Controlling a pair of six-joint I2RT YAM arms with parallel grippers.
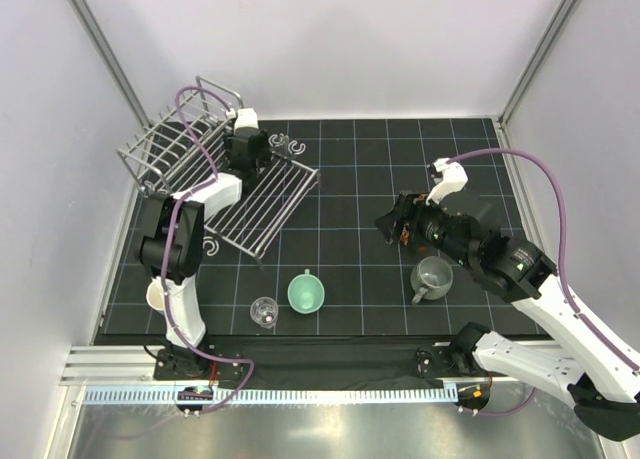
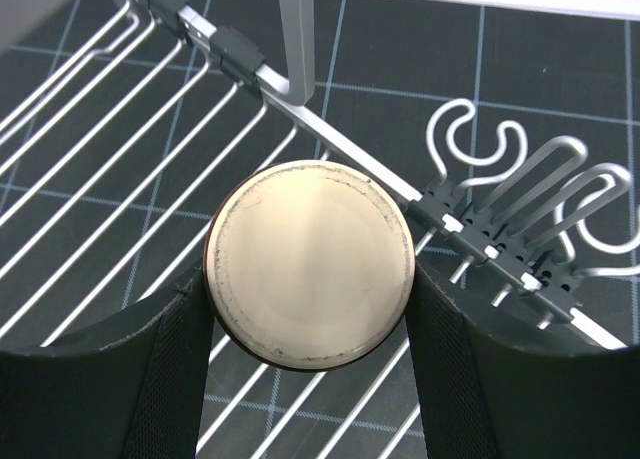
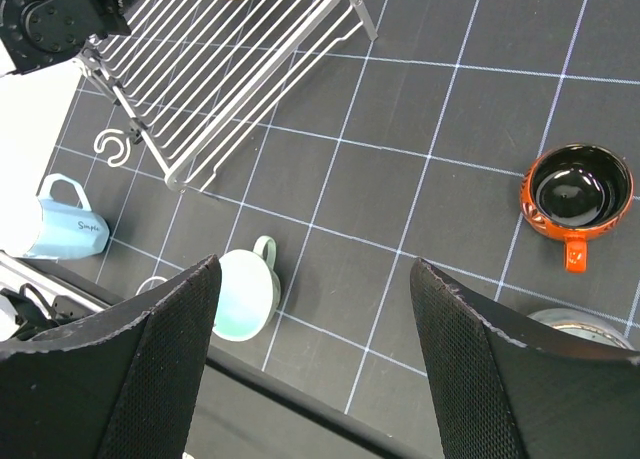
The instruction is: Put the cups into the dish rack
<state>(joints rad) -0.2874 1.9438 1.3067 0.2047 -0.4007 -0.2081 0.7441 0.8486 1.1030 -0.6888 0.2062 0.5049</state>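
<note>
Close up, the left wrist view shows what the overhead view hides. The left hand (image 2: 310, 289) is pinching a beige cup (image 2: 310, 249) upside down, with 1 black pad on each side of its wall. Only the cup's round, matte, slightly scuffed base, edged by a thin brown rim, faces the camera. Under that hand run the thin, shiny parallel wires of the dish rack (image 2: 120, 179). To the hand's right, along the rack's frame bar, a row of curly wire hooks (image 2: 540, 194) sits in small dark clips (image 2: 445, 207). From above, the same hand is only a black block over the rack's flat section, with the taller basket part to its left.

The right wrist view shows the tabletop (image 3: 450, 109), a black mat with a pale grid. The right hand (image 3: 315, 269) hovers above it, spread wide with nothing between its 2 textured black fingers (image 3: 150, 359).

- Just beside the left finger is a mint green cup (image 3: 245, 294), smooth, with a loop handle.
- Further to the hand's left, a light blue mug (image 3: 70, 229) stands upright, with small lettering on its wall.
- Off to the hand's right stands an orange-red cup (image 3: 578, 194), glossy black inside, with a stubby handle.

Only the overhead view shows the clear glass (image 1: 264, 312) and the whole grey mug (image 1: 432, 276), which stands upright just beside the right hand. The right wrist view catches no more than its rim.
</note>
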